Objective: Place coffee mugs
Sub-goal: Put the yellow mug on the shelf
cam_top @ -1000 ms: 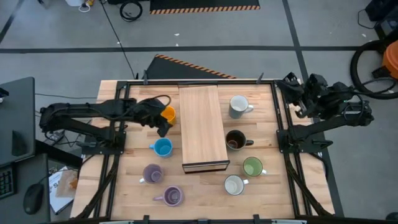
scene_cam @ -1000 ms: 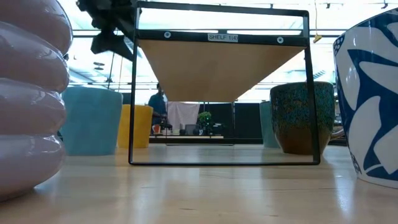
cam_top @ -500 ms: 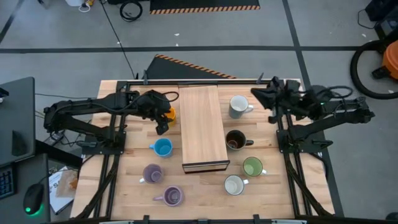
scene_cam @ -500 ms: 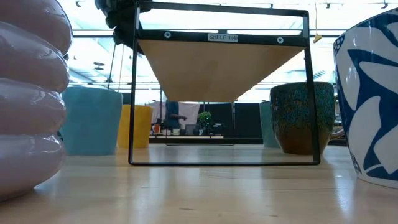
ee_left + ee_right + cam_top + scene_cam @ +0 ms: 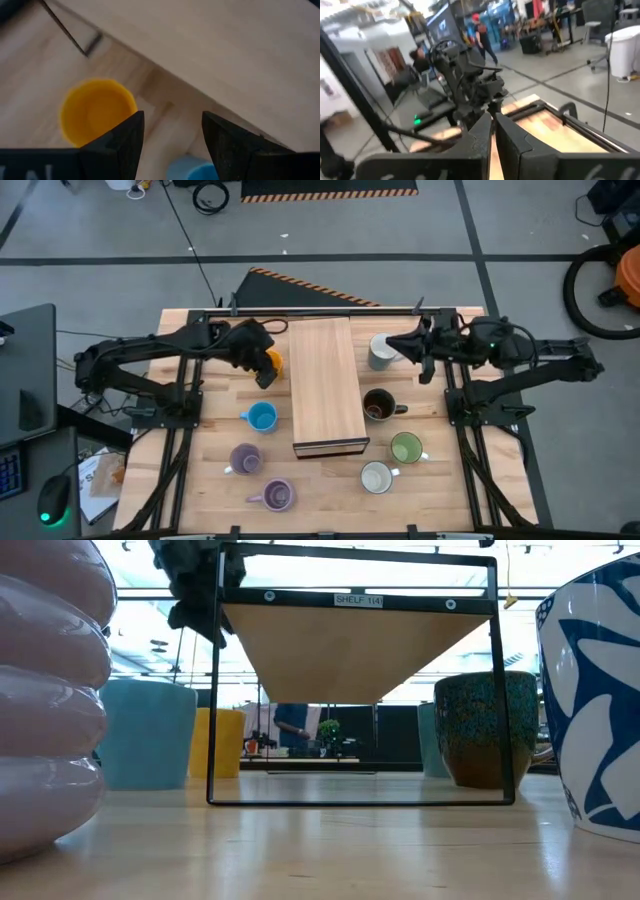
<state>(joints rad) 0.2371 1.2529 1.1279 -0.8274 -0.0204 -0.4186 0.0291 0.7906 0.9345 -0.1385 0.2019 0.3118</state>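
My left gripper (image 5: 263, 372) hangs open, tilted downward, above the orange mug (image 5: 271, 363) at the long wooden board's (image 5: 325, 385) left side. In the left wrist view the orange mug (image 5: 97, 111) shows beyond the left finger, and the light blue mug (image 5: 192, 168) lies between the fingers. My right gripper (image 5: 392, 345) is shut, level, above the grey-white mug (image 5: 381, 353). All mugs stand on their bases: light blue (image 5: 260, 417), two lavender (image 5: 245, 459) (image 5: 277, 496), dark brown (image 5: 378, 406), green (image 5: 405, 448), white (image 5: 376, 477).
The board lies on a black wire-frame shelf (image 5: 355, 690) down the table's middle, between the two groups of mugs. Black rails (image 5: 320, 311) run along the table's far edge and sides. A person moves in the room beyond the table (image 5: 290, 725).
My right gripper has swung from the table's right edge toward the left and levelled out, ending above the grey-white mug, still shut. My left gripper has shifted a little toward the far edge and the board, rolling slightly, and stays open over the orange mug.
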